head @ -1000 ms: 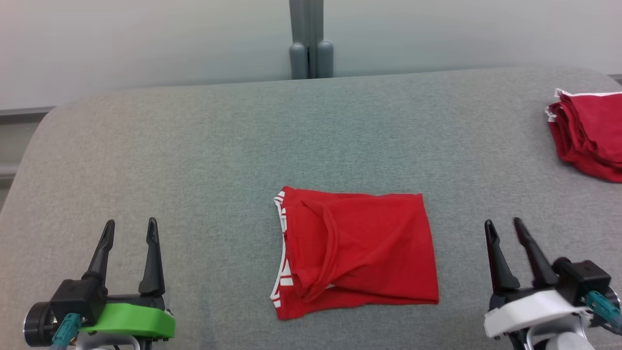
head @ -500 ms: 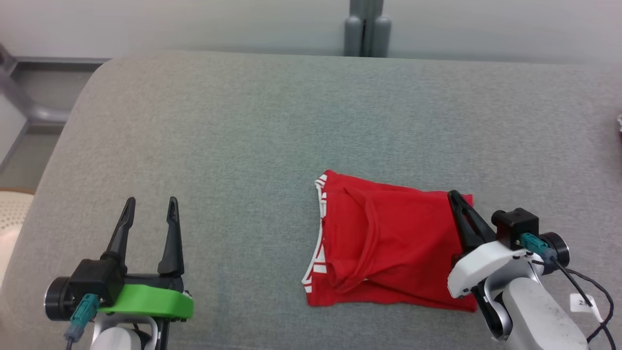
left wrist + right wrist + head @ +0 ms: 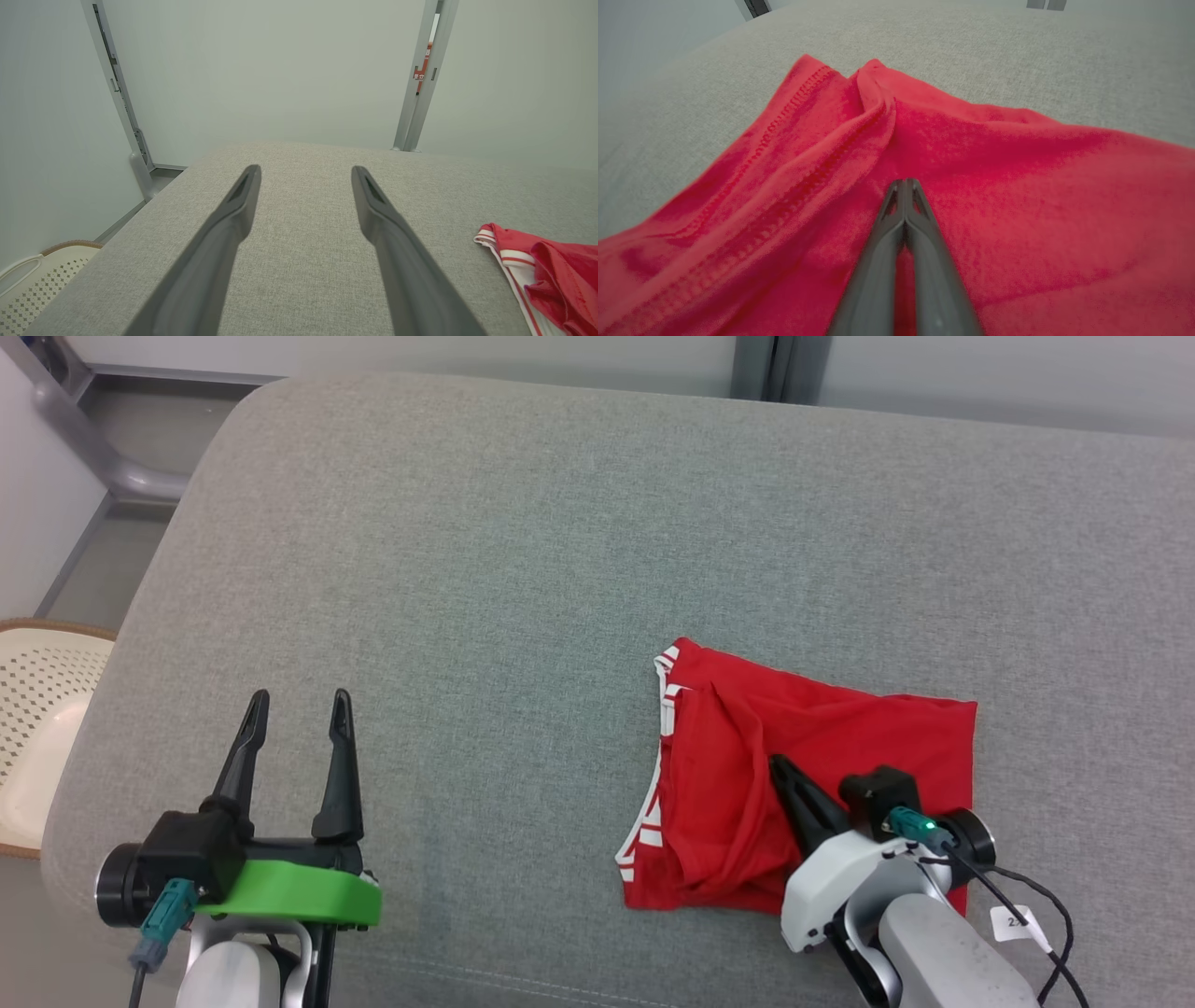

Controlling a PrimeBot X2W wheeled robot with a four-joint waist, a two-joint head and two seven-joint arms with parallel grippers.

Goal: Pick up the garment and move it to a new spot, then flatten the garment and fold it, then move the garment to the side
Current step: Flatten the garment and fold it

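Onto the folded garment (image 3: 868,737) the right gripper (image 3: 778,763) was brought since before, jaws pressed together, probably to drag it aside; the left gripper (image 3: 301,696) was held parted, clear.

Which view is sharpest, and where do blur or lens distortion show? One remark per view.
Head view: even, soft light, garment crisp. Left wrist view: wide-angle lens splays the wall posts; left end effector soft near the bottom edge. Right wrist view: softest, cloth blurred around the shut right end effector.
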